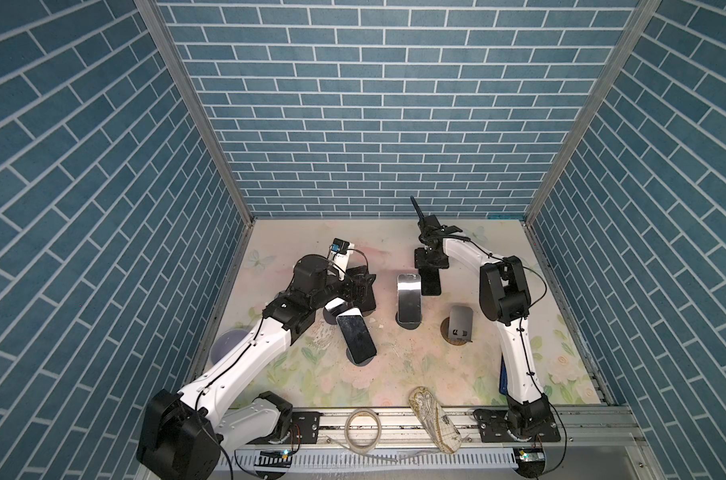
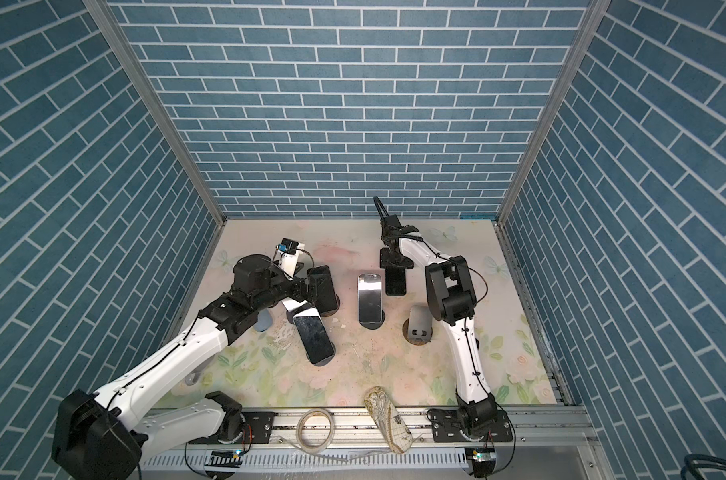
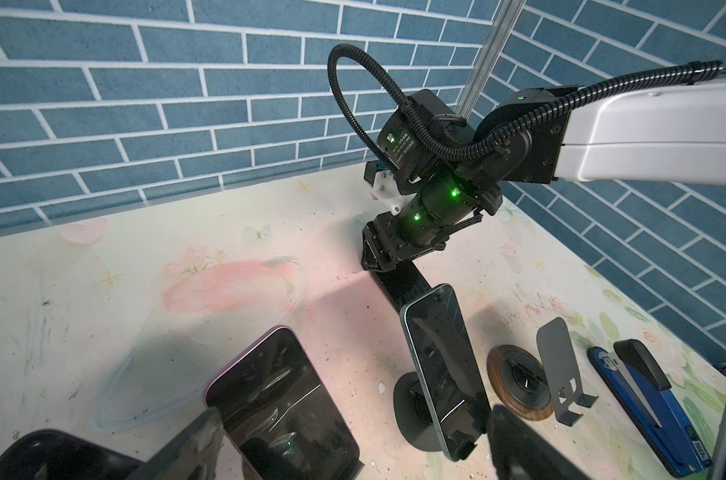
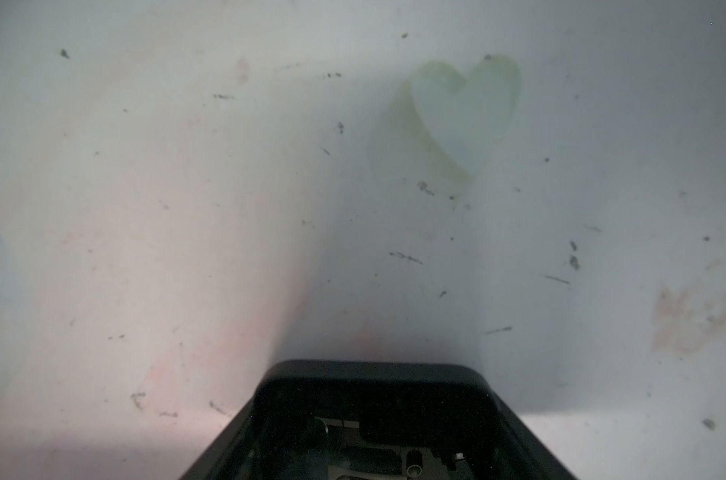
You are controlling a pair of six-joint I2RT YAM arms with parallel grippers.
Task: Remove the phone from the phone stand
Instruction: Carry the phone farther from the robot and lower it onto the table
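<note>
The black phone (image 1: 431, 284) is a plain, glossy dark slab at the far middle of the tabletop (image 1: 436, 374). My right arm's fingers (image 3: 371, 259) are closed part-way, clamped on its far end. It slopes down toward the near side, low over the surface, and I can't tell whether its near end touches. In the right wrist view it fills the bottom edge above scuffed tabletop.

My left fingers (image 3: 186, 444) are spread as wide as they go and hold nothing. A purple-edged phone (image 3: 282, 399) stands propped between them, clear of both.

I count four phones for certain:
- the black one
- the purple-edged one
- a mirror-bright phone (image 1: 409, 297) propped at centre, just left of the black one
- a smudged phone (image 1: 355, 336) leaning at near left

A blue stapler with a black top lies at the right by the right arm.

A shiny slab (image 1: 334, 307) just behind the smudged phone may be a fifth, but I can't tell.

I make out four stands. Three carry phones, and one empty grey stand (image 3: 554, 353) sits on a wooden disc (image 3: 493, 380), near and right of the centre phone.

On the near rail lie one pale loop (image 1: 363, 428) and one patterned pouch (image 1: 434, 419). The mirror-bright phone crowds the black phone on its left.
</note>
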